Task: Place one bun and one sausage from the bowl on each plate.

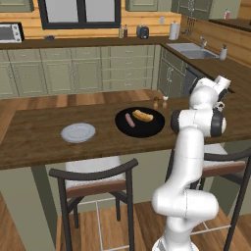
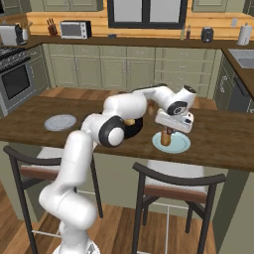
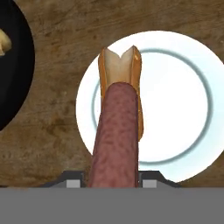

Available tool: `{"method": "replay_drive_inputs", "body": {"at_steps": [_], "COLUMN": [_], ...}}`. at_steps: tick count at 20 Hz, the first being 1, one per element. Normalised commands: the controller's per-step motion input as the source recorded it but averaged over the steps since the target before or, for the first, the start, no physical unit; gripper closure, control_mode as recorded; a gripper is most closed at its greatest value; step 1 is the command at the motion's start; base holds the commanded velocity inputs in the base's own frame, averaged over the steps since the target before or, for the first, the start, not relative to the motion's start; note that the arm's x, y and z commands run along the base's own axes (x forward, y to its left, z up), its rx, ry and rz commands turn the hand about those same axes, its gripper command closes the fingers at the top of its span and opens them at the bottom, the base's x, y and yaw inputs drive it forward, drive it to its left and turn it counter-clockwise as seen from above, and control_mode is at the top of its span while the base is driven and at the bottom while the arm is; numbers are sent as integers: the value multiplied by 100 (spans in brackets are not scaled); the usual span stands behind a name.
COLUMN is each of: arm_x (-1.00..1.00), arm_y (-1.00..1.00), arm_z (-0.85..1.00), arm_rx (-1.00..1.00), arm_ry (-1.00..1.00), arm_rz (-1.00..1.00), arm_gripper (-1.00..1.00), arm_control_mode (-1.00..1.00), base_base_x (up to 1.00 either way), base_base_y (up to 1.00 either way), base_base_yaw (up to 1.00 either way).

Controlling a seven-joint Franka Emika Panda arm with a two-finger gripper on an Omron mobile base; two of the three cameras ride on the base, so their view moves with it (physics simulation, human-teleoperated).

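Observation:
My gripper (image 3: 111, 183) is shut on a reddish-brown sausage (image 3: 114, 135), which points down from the hand over the light teal plate (image 3: 179, 113). A split bun (image 3: 119, 65) lies on that plate, right under the sausage's tip. In the right base view the gripper (image 2: 167, 133) hangs with the sausage (image 2: 167, 138) just above the teal plate (image 2: 182, 145). The black bowl (image 1: 147, 129) holds another sausage (image 1: 130, 120) and another bun (image 1: 142, 115). The pale grey plate (image 1: 78, 132) at the counter's left is bare.
Two small shakers (image 1: 160, 102) stand behind the bowl. Two dark stools (image 2: 173, 183) are tucked under the counter's near edge (image 2: 208, 161). My own arm crosses in front of the bowl (image 2: 135, 130) in the right base view.

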Motion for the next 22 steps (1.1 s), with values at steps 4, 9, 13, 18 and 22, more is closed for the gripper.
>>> {"method": "replay_drive_inputs", "body": {"at_steps": [4,9,13,18,22], "arm_x": [28,6,6,4,5], "arm_y": [-21,-11,-9,-11,-6], "arm_z": [-50,-72,-46,-33,-27], "arm_rx": [0,0,0,0,0], "arm_ry": [-4,-5,-9,-8,-12], "arm_rz": [0,0,0,0,0], "arm_gripper": [100,100,100,100,100], "arm_control_mode": [-100,-100,-100,-100,-100], "base_base_x": [0,0,0,0,0], "base_base_y": [0,0,0,0,0], "base_base_yaw": [0,0,0,0,0]}}
